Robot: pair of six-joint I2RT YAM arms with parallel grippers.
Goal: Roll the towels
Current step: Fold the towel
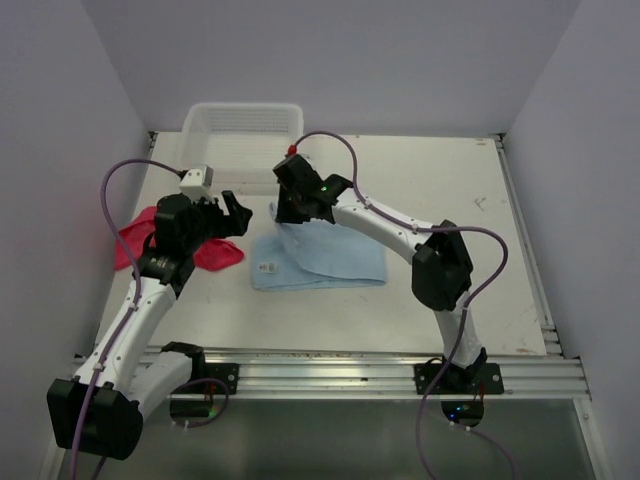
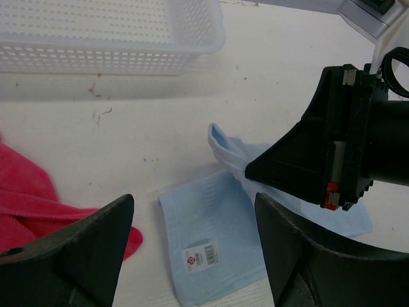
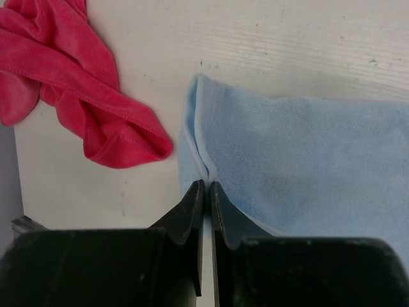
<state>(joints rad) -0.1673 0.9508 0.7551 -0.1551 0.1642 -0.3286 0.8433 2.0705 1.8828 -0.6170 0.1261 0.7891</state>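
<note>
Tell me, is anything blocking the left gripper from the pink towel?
Nothing visible. The pink towel lies just beside the open left gripper; the blue towel is on its other side.

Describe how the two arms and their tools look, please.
The left arm and right arm have white links with black joints; a purple cable loops along each. The left tool and right tool have black, wedge-shaped fingers. A green light glows near the right wrist.

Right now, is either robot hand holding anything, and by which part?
The right hand pinches the light blue towel by a raised fold of its edge, near a corner. The left hand is open and holds nothing.
</note>
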